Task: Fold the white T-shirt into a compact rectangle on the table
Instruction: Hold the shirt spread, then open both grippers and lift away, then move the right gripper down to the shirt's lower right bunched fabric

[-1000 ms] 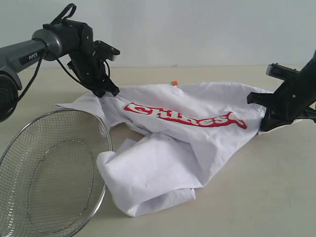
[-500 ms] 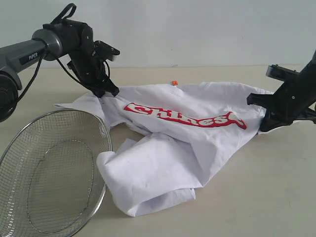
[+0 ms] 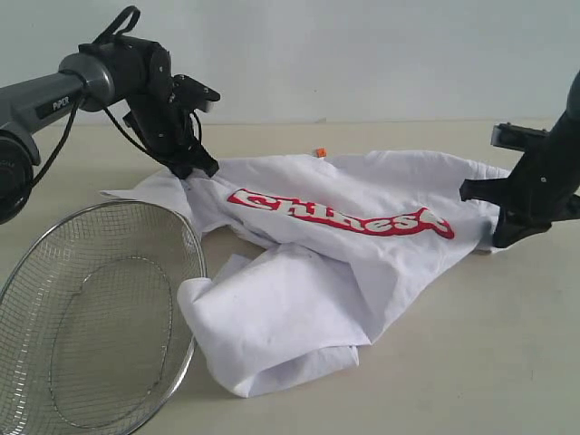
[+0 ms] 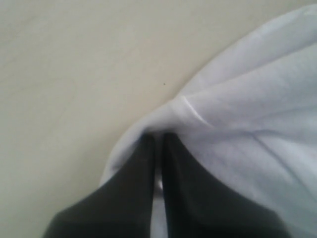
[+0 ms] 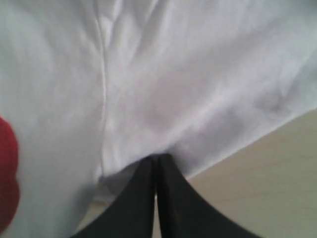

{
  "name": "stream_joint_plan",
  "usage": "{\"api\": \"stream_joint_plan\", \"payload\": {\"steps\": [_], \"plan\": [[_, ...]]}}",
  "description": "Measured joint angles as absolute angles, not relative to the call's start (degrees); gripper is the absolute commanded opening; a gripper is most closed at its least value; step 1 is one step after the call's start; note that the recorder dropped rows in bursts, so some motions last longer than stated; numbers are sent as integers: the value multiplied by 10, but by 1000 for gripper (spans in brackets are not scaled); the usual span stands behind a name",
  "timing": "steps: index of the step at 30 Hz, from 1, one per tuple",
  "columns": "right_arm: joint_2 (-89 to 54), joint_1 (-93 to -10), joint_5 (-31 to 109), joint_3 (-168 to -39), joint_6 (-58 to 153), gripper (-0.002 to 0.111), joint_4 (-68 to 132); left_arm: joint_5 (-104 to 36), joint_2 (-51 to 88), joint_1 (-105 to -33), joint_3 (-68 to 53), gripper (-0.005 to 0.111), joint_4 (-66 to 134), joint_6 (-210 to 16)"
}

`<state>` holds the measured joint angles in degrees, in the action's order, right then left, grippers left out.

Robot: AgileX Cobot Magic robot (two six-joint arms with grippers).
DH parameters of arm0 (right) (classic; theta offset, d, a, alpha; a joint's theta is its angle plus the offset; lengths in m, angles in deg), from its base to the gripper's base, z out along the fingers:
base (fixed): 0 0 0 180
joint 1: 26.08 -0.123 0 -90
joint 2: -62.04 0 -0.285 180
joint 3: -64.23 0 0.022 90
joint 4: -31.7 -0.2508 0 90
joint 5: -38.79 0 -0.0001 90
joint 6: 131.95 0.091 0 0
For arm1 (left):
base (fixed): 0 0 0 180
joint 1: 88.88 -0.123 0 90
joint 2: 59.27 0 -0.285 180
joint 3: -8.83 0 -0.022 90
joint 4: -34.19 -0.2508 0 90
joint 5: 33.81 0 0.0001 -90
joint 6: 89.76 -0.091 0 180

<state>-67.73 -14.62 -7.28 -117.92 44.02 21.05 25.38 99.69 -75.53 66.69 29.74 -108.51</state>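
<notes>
The white T-shirt (image 3: 308, 263) lies crumpled on the table (image 3: 453, 362), red "Chinese" banner (image 3: 340, 214) facing up and a small orange neck tag (image 3: 319, 151) at its far edge. My left gripper (image 3: 195, 166) is shut on the shirt's left shoulder edge; in the left wrist view the black fingers (image 4: 143, 168) pinch a fold of white cloth (image 4: 247, 129). My right gripper (image 3: 503, 237) is shut on the shirt's right edge; the right wrist view shows its fingers (image 5: 168, 183) closed on white fabric (image 5: 173, 89). The lower half is bunched toward the front.
A round wire-mesh basket (image 3: 91, 317) leans at the front left, its rim touching the shirt's bunched hem. Bare beige tabletop spreads to the front right and behind the shirt. A pale wall rises behind the table.
My right gripper has shifted slightly to the right, drawing the shirt's right edge outward. The left arm has held still.
</notes>
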Motion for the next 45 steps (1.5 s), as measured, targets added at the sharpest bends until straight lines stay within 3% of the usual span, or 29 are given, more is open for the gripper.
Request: {"api": "stream_joint_plan", "payload": {"steps": [7, 22, 33, 36, 40, 41, 45], "plan": [[-675, -145, -93, -1179, 480, 0, 279, 254, 997, -755, 667, 5, 297, -1085], [-675, -49, -111, -1179, 489, 0, 317, 255, 997, -755, 667, 5, 296, -1085], [-669, -45, -63, -1211, 435, 0, 194, 261, 982, -756, 667, 5, 313, -1087], [-669, -45, -60, -1230, 431, 13, 183, 262, 962, -757, 667, 5, 361, -1094], [-669, -45, -46, -1241, 415, 45, 160, 270, 936, -757, 667, 5, 453, -1126], [-669, -45, -36, -1241, 412, 59, 158, 273, 931, -757, 667, 5, 473, -1132], [-669, -45, 2, -1241, 403, 59, 144, 326, 921, -757, 667, 5, 561, -1167]]}}
